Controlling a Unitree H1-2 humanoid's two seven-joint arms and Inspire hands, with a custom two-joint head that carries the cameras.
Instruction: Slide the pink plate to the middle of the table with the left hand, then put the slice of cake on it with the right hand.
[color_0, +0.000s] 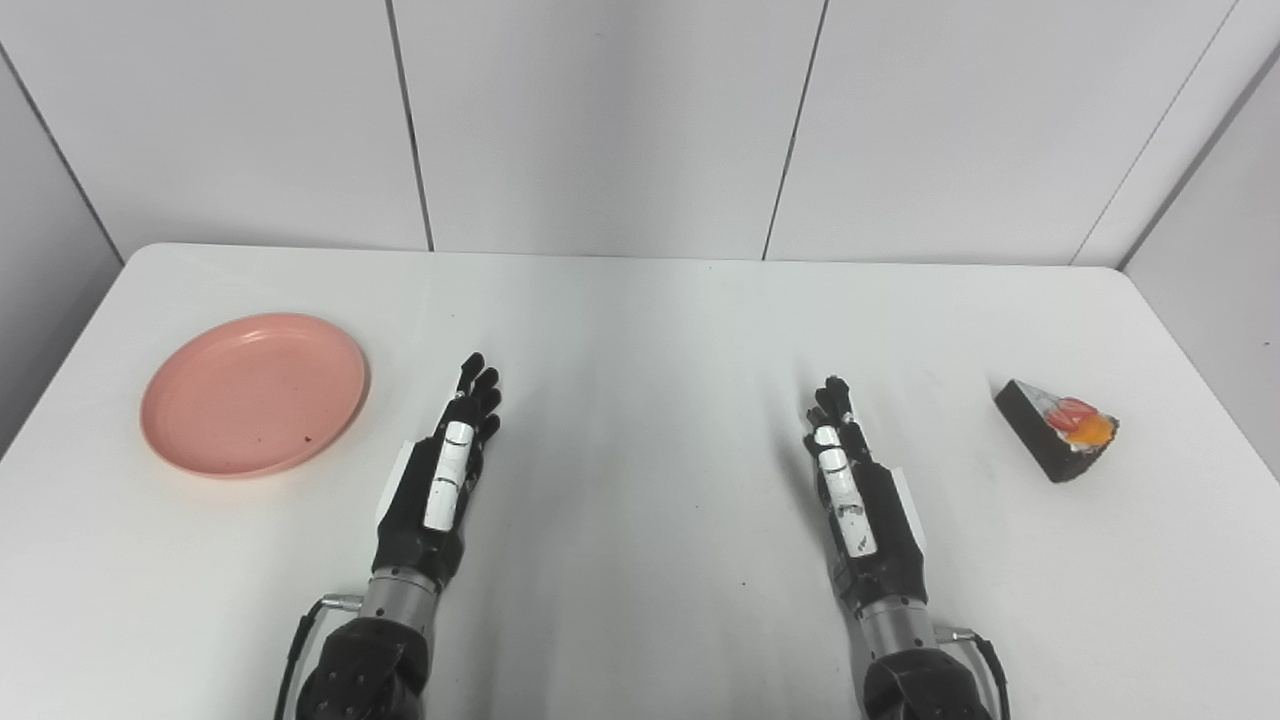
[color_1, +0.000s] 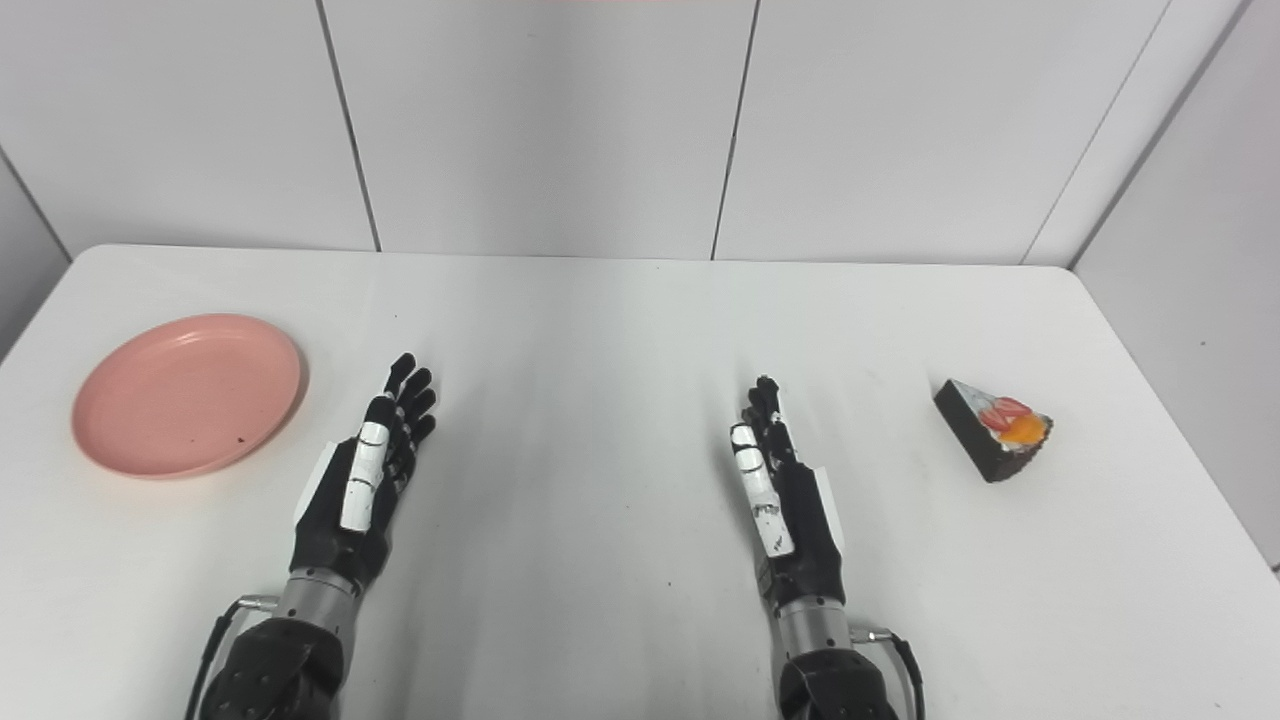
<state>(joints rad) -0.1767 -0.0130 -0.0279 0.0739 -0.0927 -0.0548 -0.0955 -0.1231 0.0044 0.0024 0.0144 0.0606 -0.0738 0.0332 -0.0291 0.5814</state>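
Note:
A round pink plate (color_0: 254, 392) lies on the white table (color_0: 640, 320) at the far left. A dark wedge of cake (color_0: 1055, 428) with red and orange fruit on top sits at the far right. My left hand (color_0: 445, 470) rests edge-on over the table to the right of the plate, fingers straight and holding nothing. My right hand (color_0: 850, 480) rests the same way left of the cake, fingers straight and empty. Neither hand touches its object.
White wall panels (color_0: 600, 120) stand behind the table's far edge. The table's left and right edges run close to the plate and the cake. Bare tabletop lies between the two hands.

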